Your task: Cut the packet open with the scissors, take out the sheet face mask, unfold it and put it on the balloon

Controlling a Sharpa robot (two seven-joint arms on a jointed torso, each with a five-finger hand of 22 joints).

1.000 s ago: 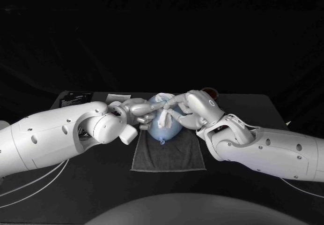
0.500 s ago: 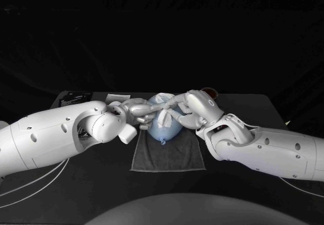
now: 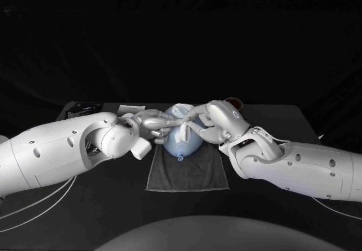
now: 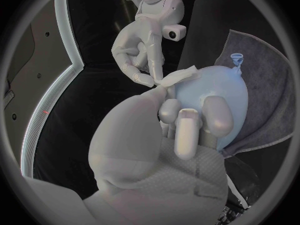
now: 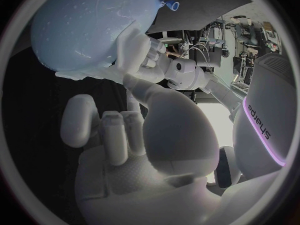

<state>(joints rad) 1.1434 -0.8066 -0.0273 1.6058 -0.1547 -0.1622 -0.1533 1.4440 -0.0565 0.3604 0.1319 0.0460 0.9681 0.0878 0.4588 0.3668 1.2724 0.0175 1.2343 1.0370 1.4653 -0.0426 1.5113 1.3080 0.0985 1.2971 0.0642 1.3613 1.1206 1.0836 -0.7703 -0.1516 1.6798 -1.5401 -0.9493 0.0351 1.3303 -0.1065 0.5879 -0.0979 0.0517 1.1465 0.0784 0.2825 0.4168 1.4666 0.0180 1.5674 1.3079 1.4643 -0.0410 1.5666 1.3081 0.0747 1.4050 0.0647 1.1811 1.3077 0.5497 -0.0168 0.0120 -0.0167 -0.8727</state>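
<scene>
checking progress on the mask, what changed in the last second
The left robot hand, holding the balloon, eased back slightly, and the sheet mask fold still hangs between the hands. The right robot hand still pinches the mask's edge; balloon and towel have not moved.

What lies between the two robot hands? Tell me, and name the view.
The pale blue balloon, with the white sheet face mask on it, lies between the left robot hand and the right robot hand, as the head view shows.
</scene>
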